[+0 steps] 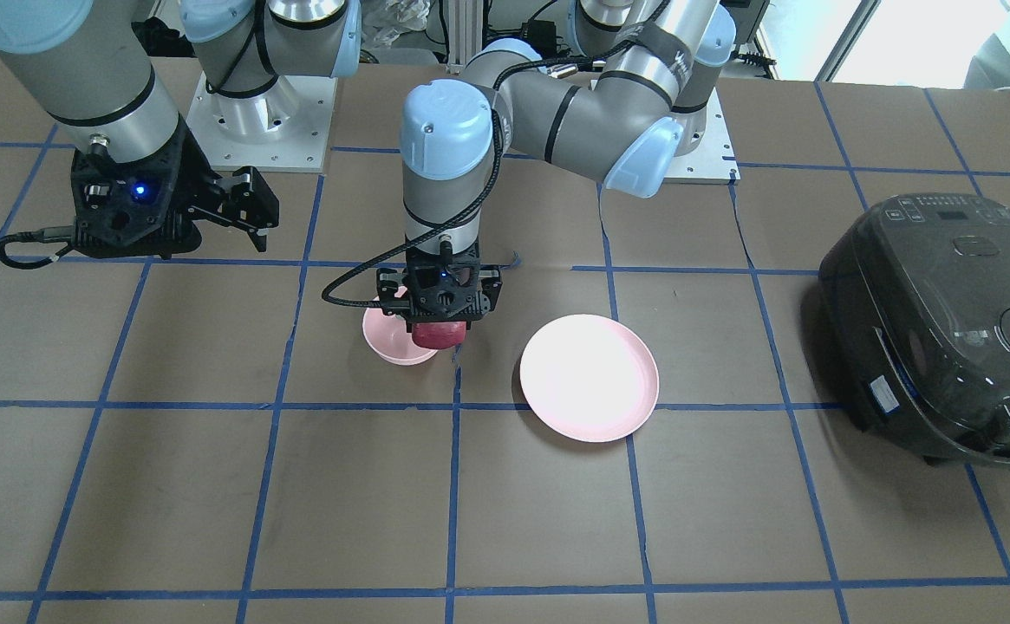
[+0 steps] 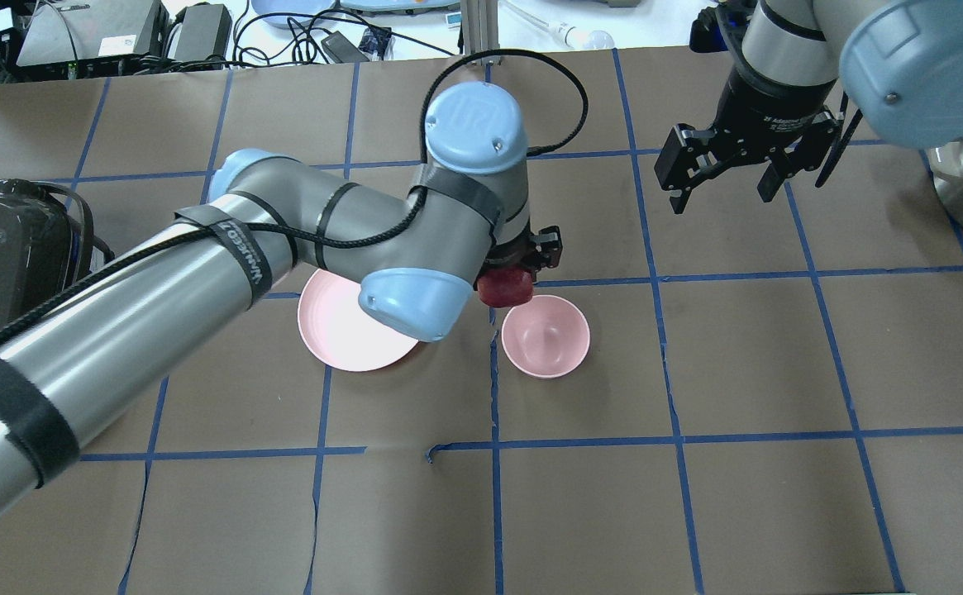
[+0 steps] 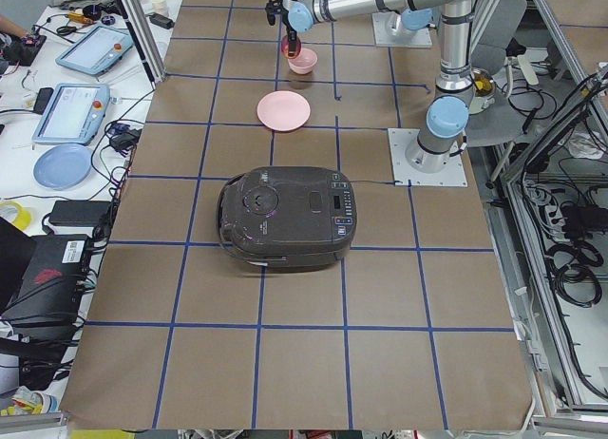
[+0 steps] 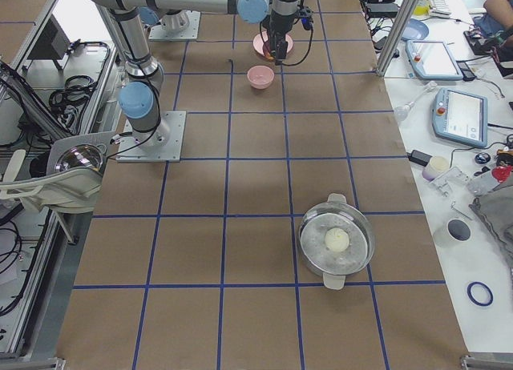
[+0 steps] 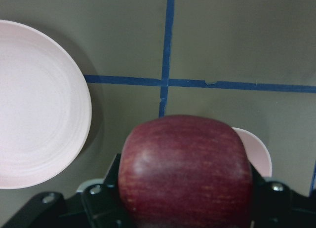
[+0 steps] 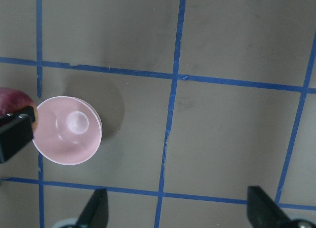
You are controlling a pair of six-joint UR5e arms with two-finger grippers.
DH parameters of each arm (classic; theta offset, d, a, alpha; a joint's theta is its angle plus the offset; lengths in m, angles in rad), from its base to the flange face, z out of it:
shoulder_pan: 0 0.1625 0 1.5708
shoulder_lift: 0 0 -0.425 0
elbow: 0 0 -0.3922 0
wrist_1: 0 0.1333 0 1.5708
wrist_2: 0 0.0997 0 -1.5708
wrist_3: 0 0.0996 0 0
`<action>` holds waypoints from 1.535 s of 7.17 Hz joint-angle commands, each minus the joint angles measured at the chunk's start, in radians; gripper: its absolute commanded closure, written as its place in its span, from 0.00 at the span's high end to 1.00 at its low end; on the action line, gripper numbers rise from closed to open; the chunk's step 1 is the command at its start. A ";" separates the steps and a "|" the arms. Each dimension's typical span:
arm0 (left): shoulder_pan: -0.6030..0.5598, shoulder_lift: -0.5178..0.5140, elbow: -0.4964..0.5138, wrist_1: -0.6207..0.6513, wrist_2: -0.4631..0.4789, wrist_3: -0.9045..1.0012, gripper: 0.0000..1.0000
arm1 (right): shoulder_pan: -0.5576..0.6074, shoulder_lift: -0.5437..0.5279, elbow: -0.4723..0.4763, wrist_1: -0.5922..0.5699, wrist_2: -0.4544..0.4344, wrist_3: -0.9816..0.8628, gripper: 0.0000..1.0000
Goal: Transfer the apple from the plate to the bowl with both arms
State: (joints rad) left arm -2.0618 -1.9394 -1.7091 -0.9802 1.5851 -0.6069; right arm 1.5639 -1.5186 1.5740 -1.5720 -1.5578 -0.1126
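Observation:
My left gripper [image 1: 440, 334] is shut on the dark red apple [image 1: 438, 334], held above the table beside the rim of the small pink bowl [image 1: 394, 341]. The apple [image 2: 506, 287] and bowl [image 2: 545, 335] also show in the overhead view, and the apple [image 5: 185, 171] fills the left wrist view. The wide pink plate [image 1: 589, 377] lies empty beside them; it shows in the overhead view [image 2: 340, 326] partly under the left arm. My right gripper [image 2: 722, 188] is open and empty, held high away from the bowl. The bowl [image 6: 67, 130] is empty in the right wrist view.
A dark rice cooker [image 1: 947, 325] stands at the table's end on the left arm's side. A metal pot [image 4: 337, 242] with a pale round thing in it stands far off on the right arm's side. Blue tape lines grid the brown table.

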 commanded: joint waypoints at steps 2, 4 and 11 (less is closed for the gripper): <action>-0.069 -0.070 -0.026 0.090 0.042 -0.117 0.06 | 0.002 -0.025 0.011 0.018 -0.013 0.007 1.00; -0.099 -0.084 -0.026 0.103 0.046 -0.142 0.20 | 0.005 -0.038 0.007 0.017 -0.013 0.007 1.00; 0.029 0.066 -0.058 0.002 0.055 -0.030 1.00 | 0.018 -0.077 0.011 0.018 -0.013 0.085 1.00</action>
State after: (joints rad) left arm -2.0978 -1.9253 -1.7645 -0.9160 1.6375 -0.6978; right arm 1.5796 -1.5933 1.5843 -1.5541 -1.5696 -0.0348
